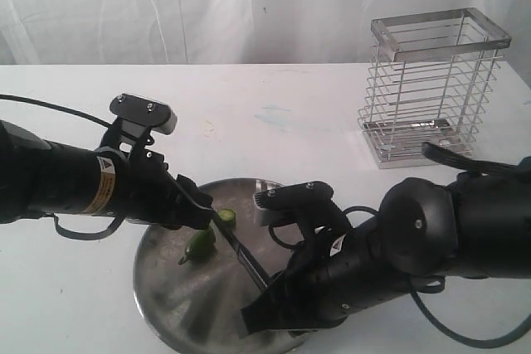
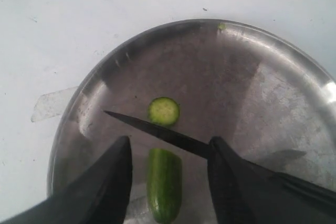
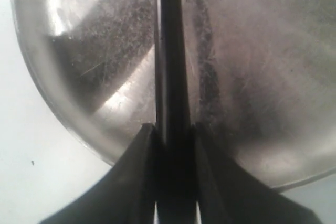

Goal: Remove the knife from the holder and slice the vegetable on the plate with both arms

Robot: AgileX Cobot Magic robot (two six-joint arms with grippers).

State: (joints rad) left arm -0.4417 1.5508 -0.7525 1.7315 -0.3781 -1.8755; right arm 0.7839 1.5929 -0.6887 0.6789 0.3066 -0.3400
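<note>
Knife (image 1: 239, 248) lies slanted over the plate (image 1: 166, 288), its black handle clamped in the right gripper (image 1: 264, 308) at the plate's near edge and its narrow dark blade running up and to the left toward the left gripper (image 1: 202, 217). In the right wrist view the knife (image 3: 170, 77) runs straight out between the two fingers (image 3: 137, 182), which press against it on both sides over the steel plate (image 3: 79, 51).

In the left wrist view the blade (image 2: 157, 131) crosses the gap between the vegetable (image 2: 164, 182) and a cut round slice (image 2: 164, 110) that lies flat with its pale green face up. The vegetable's main piece lies between the left gripper's fingers (image 2: 105, 187), which stand apart on either side of it; whether they touch it I cannot tell. The plate (image 2: 283, 93) fills most of that view.

From the exterior camera the vegetable (image 1: 199, 245) sits on the left part of the plate, just below the left gripper's tip, and the slice (image 1: 226, 218) lies just beyond it, toward the far rim. The plate rests on a white table (image 1: 274, 113). The holder (image 1: 433, 84) stands upright at the far right of the table, well apart from the plate, with nothing visible inside it. A white curtain (image 1: 207, 6) hangs behind.
</note>
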